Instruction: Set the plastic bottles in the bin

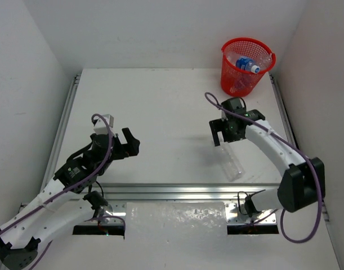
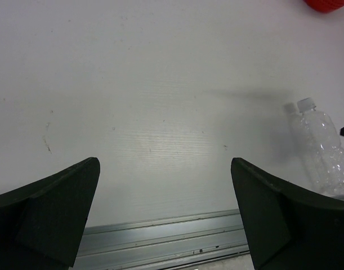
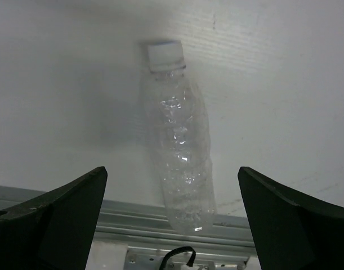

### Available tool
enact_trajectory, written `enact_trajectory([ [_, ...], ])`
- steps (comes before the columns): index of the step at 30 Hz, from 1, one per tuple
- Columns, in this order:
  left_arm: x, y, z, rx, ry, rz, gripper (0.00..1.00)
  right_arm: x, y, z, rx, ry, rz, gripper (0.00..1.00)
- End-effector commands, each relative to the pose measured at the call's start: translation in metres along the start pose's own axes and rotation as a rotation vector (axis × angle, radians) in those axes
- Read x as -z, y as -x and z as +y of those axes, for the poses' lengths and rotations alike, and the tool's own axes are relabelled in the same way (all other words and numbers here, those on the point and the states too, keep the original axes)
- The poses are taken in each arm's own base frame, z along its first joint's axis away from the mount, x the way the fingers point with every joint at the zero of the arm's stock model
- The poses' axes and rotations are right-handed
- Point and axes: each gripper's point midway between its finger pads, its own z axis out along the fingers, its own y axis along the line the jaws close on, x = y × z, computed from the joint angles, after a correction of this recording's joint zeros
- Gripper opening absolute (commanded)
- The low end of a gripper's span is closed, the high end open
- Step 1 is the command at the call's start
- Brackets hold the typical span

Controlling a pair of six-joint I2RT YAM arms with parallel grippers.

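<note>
One clear unlabelled plastic bottle (image 1: 231, 163) lies on the white table near the front rail, white cap pointing away from the arm bases. It shows in the right wrist view (image 3: 181, 152) and in the left wrist view (image 2: 325, 147). My right gripper (image 1: 223, 135) is open and empty, hovering just above the bottle's cap end, jaws either side of it in the right wrist view (image 3: 172, 222). My left gripper (image 1: 129, 145) is open and empty over the left part of the table. The red mesh bin (image 1: 246, 66) at the back right holds bottles, one with a blue label (image 1: 246, 63).
A metal rail (image 1: 188, 191) runs along the table's front edge, just in front of the bottle's base. Rails also run along the left and right sides. White walls enclose the table. The bin's red edge (image 2: 328, 4) shows at the left wrist view's top right.
</note>
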Motion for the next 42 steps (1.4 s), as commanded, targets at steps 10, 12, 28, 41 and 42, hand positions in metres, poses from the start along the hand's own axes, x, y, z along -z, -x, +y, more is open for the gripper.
enact_trajectory([
  [10,0.004,0.013,-0.014,0.005,-0.078,-0.035,1.0,-0.071,-0.034,0.013,0.049,0.097,0.234,0.8],
  [12,0.005,0.014,-0.017,0.003,-0.093,-0.038,1.0,-0.082,-0.043,0.009,0.059,0.069,0.277,0.79],
  [28,0.005,0.012,-0.02,-0.01,-0.112,-0.032,1.0,0.029,0.149,0.061,0.122,0.331,-0.381,0.0],
  [41,0.012,0.015,-0.024,-0.001,-0.158,-0.05,1.0,0.151,0.392,-0.177,-0.417,-0.363,-1.289,0.0],
  [42,0.011,0.014,-0.025,-0.003,-0.163,-0.049,1.0,0.164,0.398,-0.186,-0.404,-0.421,-1.343,0.0],
])
